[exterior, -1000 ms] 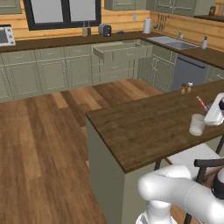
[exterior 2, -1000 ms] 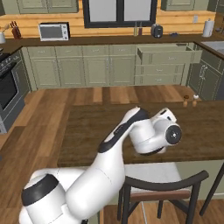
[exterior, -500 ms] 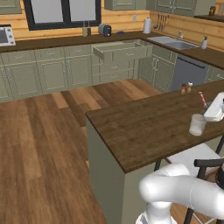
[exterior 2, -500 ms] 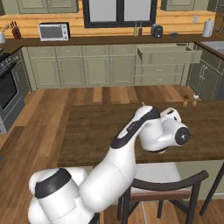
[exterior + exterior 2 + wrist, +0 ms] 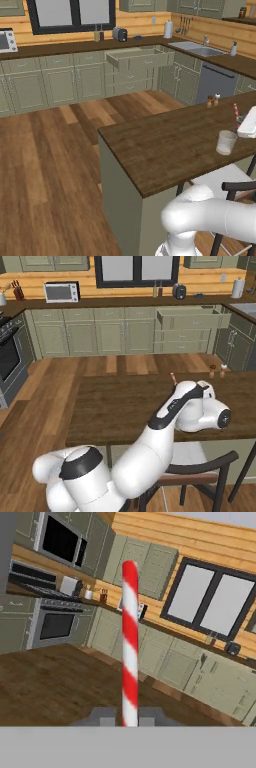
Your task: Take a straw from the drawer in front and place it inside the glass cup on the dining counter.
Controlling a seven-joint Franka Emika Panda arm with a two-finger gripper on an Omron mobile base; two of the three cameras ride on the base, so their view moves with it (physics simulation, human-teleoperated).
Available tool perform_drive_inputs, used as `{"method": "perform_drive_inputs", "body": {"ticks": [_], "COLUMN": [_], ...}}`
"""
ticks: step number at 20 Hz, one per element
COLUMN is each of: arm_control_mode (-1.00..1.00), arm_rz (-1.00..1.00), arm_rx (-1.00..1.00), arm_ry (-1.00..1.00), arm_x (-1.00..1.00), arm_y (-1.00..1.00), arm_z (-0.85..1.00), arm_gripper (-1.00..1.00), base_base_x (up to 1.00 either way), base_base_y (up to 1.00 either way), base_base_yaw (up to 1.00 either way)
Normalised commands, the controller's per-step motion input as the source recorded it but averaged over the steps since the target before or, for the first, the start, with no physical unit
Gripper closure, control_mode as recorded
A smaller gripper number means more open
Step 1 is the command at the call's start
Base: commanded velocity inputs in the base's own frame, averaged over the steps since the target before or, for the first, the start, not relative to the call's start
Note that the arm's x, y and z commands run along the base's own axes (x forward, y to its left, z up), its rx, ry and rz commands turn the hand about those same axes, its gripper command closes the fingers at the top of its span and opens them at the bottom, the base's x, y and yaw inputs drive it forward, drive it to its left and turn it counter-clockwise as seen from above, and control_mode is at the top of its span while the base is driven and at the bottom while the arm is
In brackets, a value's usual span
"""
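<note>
The straw (image 5: 130, 647), red-and-white striped, stands upright between my two dark fingertips, and my gripper (image 5: 129, 719) is shut on its lower end. In the left base view the straw (image 5: 235, 111) sticks up from my gripper (image 5: 241, 121), just above and right of the glass cup (image 5: 226, 142), which stands on the dining counter (image 5: 170, 140). From the right base, my arm hides the cup and the straw's tip (image 5: 173, 377) pokes above the wrist. The drawer (image 5: 137, 57) stands pulled open in the far wall cabinets, seen also as the drawer (image 5: 187, 317).
Two small shakers (image 5: 213, 101) stand at the counter's far edge beyond the cup. A black-framed stool (image 5: 235, 200) sits at the near side, under my arm. The wall counter carries a sink (image 5: 197, 47), a toaster (image 5: 120, 34) and a microwave (image 5: 61, 292).
My hand has shifted slightly to the right over the counter with the straw in it, and the straw now stands a little more upright. The cup has not moved.
</note>
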Motion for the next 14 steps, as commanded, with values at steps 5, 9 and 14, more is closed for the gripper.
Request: {"method": "perform_drive_inputs", "body": {"ticks": [5,9,14], "arm_control_mode": [-1.0,-1.0,-1.0], "arm_rz": [0.18,0.22,0.21], "arm_rx": [0.19,0.22,0.09], "arm_ry": [0.01,0.03,0.02], "arm_x": [0.0,0.11,0.34], "arm_y": [-0.5,-0.35,-0.05], "arm_z": [0.0,0.0,-0.11], "arm_gripper": [1.0,1.0,1.0], "base_base_x": [0.0,0.0,0.0], "base_base_y": [0.0,0.0,0.0], "base_base_yaw": [0.0,0.0,0.0]}}
